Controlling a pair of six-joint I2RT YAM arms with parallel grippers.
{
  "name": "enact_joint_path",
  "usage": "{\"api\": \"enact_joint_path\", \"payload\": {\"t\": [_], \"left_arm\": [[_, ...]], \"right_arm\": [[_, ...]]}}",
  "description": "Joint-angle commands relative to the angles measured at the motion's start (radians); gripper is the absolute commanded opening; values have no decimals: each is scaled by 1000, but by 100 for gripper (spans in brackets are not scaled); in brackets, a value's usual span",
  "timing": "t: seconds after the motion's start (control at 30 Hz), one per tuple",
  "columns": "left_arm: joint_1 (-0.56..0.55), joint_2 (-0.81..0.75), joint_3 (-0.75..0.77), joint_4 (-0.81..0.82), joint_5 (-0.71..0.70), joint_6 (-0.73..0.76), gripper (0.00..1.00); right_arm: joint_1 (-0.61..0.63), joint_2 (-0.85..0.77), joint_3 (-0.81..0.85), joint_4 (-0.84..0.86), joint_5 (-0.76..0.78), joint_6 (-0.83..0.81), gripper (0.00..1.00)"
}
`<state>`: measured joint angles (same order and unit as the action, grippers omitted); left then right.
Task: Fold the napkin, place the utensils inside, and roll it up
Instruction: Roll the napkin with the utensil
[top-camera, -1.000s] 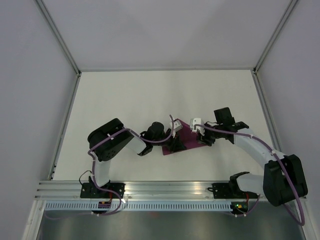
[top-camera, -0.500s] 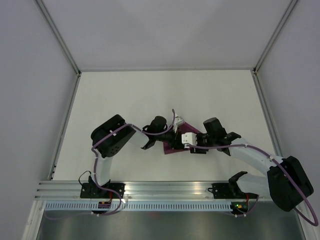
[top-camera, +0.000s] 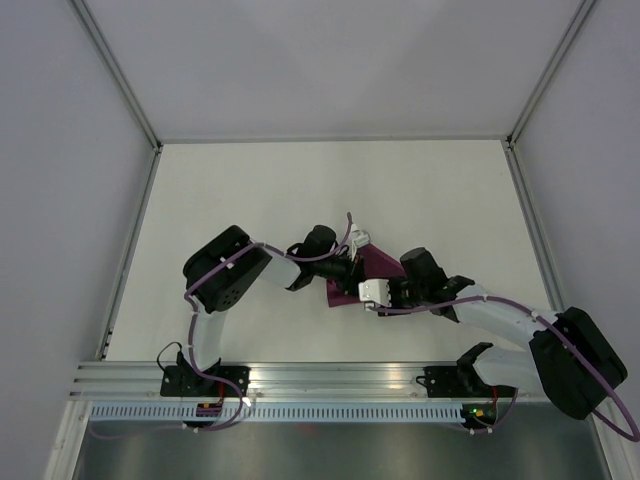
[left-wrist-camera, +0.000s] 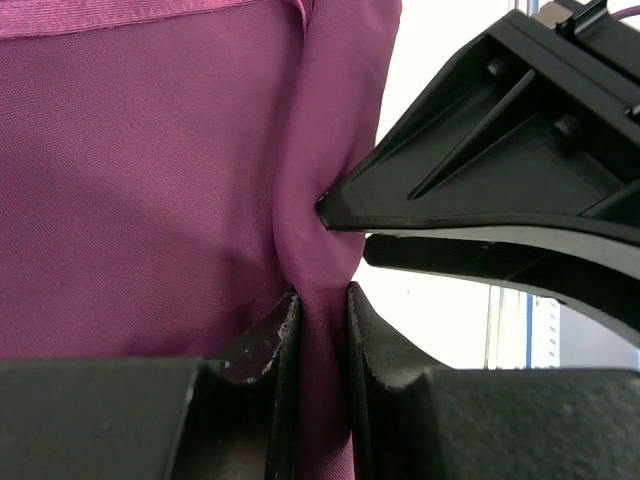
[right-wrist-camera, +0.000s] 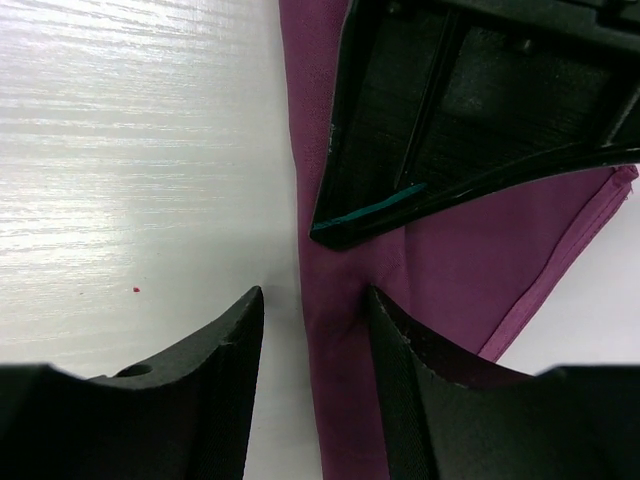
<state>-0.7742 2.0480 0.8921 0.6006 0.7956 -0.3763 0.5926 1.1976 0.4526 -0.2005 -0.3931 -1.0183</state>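
Observation:
The dark magenta napkin (top-camera: 378, 262) lies folded on the white table, mostly hidden under both arms in the top view. My left gripper (top-camera: 345, 272) is shut on a raised fold of the napkin (left-wrist-camera: 150, 180); in the left wrist view the gripper (left-wrist-camera: 320, 300) pinches cloth between its pads. My right gripper (top-camera: 384, 296) sits right beside it. In the right wrist view it (right-wrist-camera: 312, 325) is open and straddles the napkin's edge (right-wrist-camera: 450, 260), one finger (right-wrist-camera: 200, 380) over bare table. No utensils show in any view.
White table (top-camera: 250, 190) with grey walls on three sides and an aluminium rail (top-camera: 330, 375) at the near edge. Each wrist view shows the other gripper's black fingers close by (left-wrist-camera: 500, 200) (right-wrist-camera: 450, 130).
My right gripper has moved a little nearer and lower, at the napkin's near edge beside the left gripper. The left gripper has shifted slightly and keeps its hold.

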Motion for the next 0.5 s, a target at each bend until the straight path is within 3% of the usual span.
{"api": "enact_joint_path", "payload": {"t": [0.0,0.27,0.47], "left_arm": [[6,87,-53,-303,-55,43,2],[18,92,-39,-341,-18,66,2],[23,104,-35,-355,-6,73,2]], "right_arm": [[6,16,-43,58,59,-22,51],[21,-9,-72,115,117,-37,53],[19,5,-25,59,114,-65,56]]}}
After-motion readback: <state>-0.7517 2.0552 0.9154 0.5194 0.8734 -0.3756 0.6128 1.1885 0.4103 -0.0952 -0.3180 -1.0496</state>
